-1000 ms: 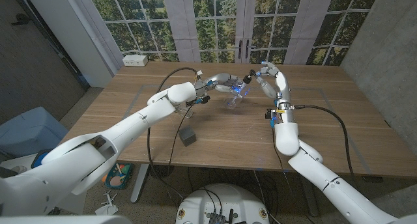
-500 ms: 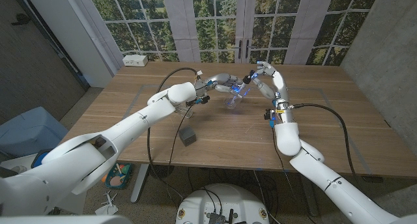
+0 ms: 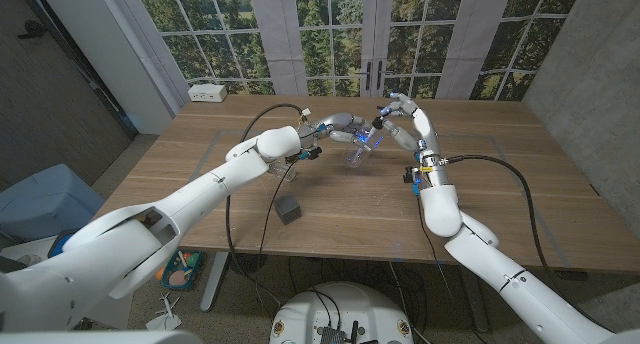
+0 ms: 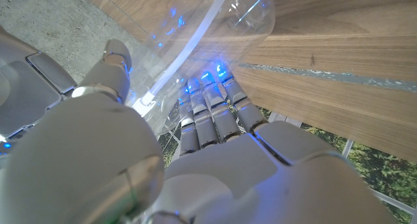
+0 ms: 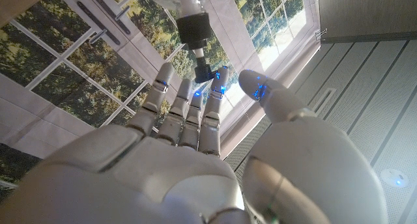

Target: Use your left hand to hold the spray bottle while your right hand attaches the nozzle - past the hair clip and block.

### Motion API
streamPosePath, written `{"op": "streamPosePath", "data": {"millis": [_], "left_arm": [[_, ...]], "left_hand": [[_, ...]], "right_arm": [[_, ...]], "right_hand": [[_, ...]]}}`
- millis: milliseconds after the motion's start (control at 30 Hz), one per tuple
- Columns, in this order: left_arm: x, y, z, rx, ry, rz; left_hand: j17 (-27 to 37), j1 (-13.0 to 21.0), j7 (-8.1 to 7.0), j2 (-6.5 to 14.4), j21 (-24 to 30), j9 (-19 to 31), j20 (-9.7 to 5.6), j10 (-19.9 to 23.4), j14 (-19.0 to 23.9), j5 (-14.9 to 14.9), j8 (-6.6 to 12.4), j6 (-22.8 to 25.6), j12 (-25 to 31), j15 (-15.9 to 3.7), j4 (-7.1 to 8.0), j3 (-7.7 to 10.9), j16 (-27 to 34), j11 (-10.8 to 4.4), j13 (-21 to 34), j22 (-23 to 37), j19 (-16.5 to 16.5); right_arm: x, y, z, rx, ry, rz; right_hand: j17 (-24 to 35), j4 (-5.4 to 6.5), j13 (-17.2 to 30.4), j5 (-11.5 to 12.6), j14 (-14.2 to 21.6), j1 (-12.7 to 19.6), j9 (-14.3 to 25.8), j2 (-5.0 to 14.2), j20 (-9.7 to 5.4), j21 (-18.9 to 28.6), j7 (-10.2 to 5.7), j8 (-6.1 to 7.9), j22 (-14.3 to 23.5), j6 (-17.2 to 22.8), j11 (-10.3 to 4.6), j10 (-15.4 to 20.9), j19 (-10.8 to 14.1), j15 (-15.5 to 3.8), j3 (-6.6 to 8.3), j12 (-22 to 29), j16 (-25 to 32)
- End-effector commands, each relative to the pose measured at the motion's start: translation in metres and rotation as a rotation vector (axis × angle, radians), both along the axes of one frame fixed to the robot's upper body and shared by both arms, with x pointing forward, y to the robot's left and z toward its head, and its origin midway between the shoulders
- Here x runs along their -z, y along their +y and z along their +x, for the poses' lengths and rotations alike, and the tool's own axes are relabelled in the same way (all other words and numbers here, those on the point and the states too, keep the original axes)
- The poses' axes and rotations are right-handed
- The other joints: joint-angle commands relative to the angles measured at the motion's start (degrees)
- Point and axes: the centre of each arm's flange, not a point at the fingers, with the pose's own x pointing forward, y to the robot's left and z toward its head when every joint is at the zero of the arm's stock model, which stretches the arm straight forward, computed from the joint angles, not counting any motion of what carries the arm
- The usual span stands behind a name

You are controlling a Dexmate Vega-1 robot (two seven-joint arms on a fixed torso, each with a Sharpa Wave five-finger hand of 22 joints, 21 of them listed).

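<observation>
Left hand [image 3: 338, 125] has its fingers [image 4: 215, 110] wrapped round the clear spray bottle [image 3: 360, 146], held above the tabletop [image 3: 500, 184]; right hand [image 3: 405, 119] fingers [image 5: 186, 107] loosely spread, tips at the black nozzle [image 5: 193, 28].

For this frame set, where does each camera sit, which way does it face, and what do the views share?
Head view: fixed on the head, looking down at the table; both arms, left hand, right hand.
Left wrist view: behind the left hand, facing the spray bottle.
Right wrist view: behind the right hand, facing the nozzle.
Shared: head and left wrist show the bottle.
</observation>
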Motion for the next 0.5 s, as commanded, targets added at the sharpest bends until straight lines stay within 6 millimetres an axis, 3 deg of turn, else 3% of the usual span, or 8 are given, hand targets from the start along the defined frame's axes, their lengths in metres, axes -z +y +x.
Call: {"op": "streamPosePath", "data": {"millis": [33,267,500], "left_arm": [[-0.0006,0.0008,-0.0009,0.0,-0.003,0.002],[-0.0011,0.0001,-0.0014,0.004,-0.005,0.005],[-0.0015,-0.0013,-0.0012,0.008,-0.005,0.007]], "left_hand": [[0.14,10.22,-2.41,10.74,0.37,0.13,0.0,7.1,0.02,0.39,0.25,23.47,0.18,-8.2,1.91,1.78,-0.09,-7.12,0.19,-0.02,-0.3],[0.12,10.27,-2.42,10.7,0.43,0.12,-0.01,7.05,0.03,0.39,0.23,23.45,0.17,-8.27,1.86,1.78,-0.09,-7.12,0.19,-0.02,-0.31],[0.14,10.28,-2.38,10.71,0.47,0.1,0.02,6.96,0.02,0.39,0.24,23.54,0.14,-8.21,1.87,1.77,-0.08,-7.09,0.19,-0.03,-0.35]], "right_arm": [[-0.0027,0.0006,0.0054,0.022,0.034,-0.007],[-0.0049,-0.0011,0.0091,0.051,0.064,0.0],[-0.0048,-0.0048,0.0113,0.075,0.071,0.022]], "right_hand": [[0.01,-0.14,0.1,0.54,-0.32,-1.12,-0.67,-0.05,0.29,-0.13,-0.18,-0.9,0.07,-0.82,0.01,-0.34,-0.29,0.53,0.56,0.36,-0.18],[-0.34,-0.17,-0.45,0.31,-1.58,-2.69,-3.16,-0.21,1.25,-0.49,-0.56,-3.45,0.14,-1.7,0.47,-4.35,-1.14,1.45,0.35,-0.64,-0.67],[-0.16,-0.09,-0.77,-0.17,-2.41,-3.65,-4.22,-0.18,1.7,-0.58,-0.34,-4.56,0.18,-2.0,0.78,-5.7,-1.34,1.98,-0.61,-0.61,-0.69]]}}
